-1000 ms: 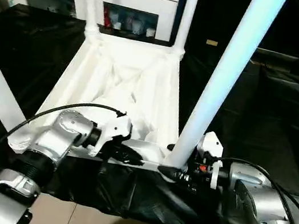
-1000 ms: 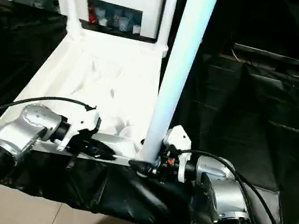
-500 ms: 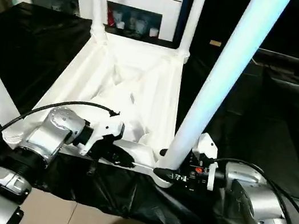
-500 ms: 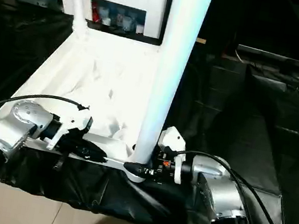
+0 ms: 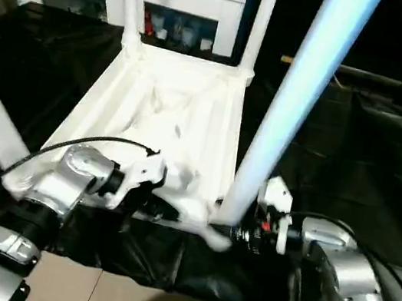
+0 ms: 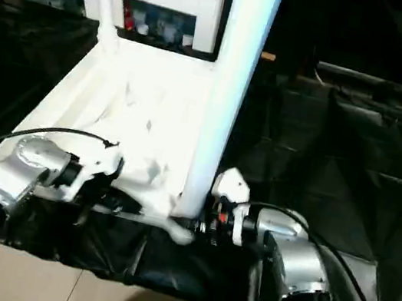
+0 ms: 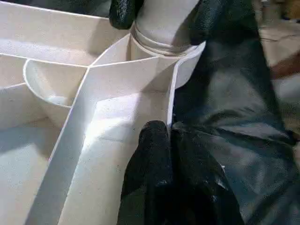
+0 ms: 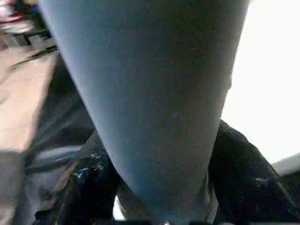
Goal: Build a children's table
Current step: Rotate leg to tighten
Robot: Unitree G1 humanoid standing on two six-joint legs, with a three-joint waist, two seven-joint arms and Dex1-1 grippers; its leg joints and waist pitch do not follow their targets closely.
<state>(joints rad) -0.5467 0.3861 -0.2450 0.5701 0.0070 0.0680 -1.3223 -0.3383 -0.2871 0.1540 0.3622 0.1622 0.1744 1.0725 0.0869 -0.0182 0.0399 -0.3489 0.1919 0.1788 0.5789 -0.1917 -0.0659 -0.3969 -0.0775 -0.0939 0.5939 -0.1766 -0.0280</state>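
Lying upside down on the black-sheeted folding table (image 5: 389, 145), the small white plastic children's table (image 5: 168, 114) shows its ribbed underside, legs rising from its corners. At the near right corner, the right gripper (image 8: 161, 187) clasps the long white tube leg (image 5: 289, 112) just above its socket. The left gripper (image 7: 171, 176), fingers pinched together, grips the near rim's thin wall.

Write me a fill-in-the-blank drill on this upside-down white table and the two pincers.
1. The right pincer grips the base of a table ____.
2. The left pincer pinches the tabletop's near ____.
3. The tabletop lies on a ____ sheet.
4. Behind it stands a white ____ with glass doors.

Missing words: leg; rim; black; cabinet
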